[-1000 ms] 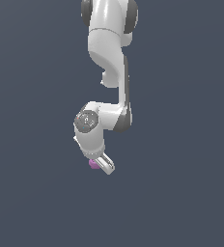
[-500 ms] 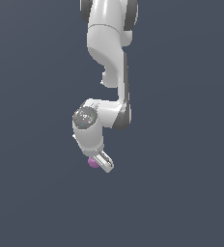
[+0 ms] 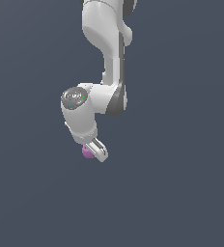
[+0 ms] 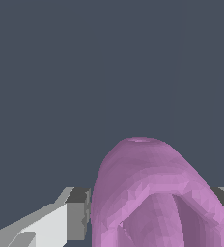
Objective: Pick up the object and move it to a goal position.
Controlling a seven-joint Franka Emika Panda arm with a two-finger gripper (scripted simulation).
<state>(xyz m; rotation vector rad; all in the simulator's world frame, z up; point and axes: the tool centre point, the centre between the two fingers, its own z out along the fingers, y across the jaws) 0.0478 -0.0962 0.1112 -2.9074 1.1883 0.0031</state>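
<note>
The object is a small pink-purple rounded piece (image 3: 87,152), held at the tip of my white gripper (image 3: 93,151) in the exterior view, mostly hidden behind one finger (image 3: 98,149). In the wrist view the object (image 4: 152,193) fills the space between my two grey-tipped fingers (image 4: 77,214), which press against its sides. The gripper is shut on it. The arm hangs down from above with the wrist bent toward the exterior view's left.
Only a plain dark blue-grey background shows in both views. No other objects, containers or edges are visible.
The arm, the gripper and the held object have shifted slightly toward the exterior view's left. The grip on the object is unchanged.
</note>
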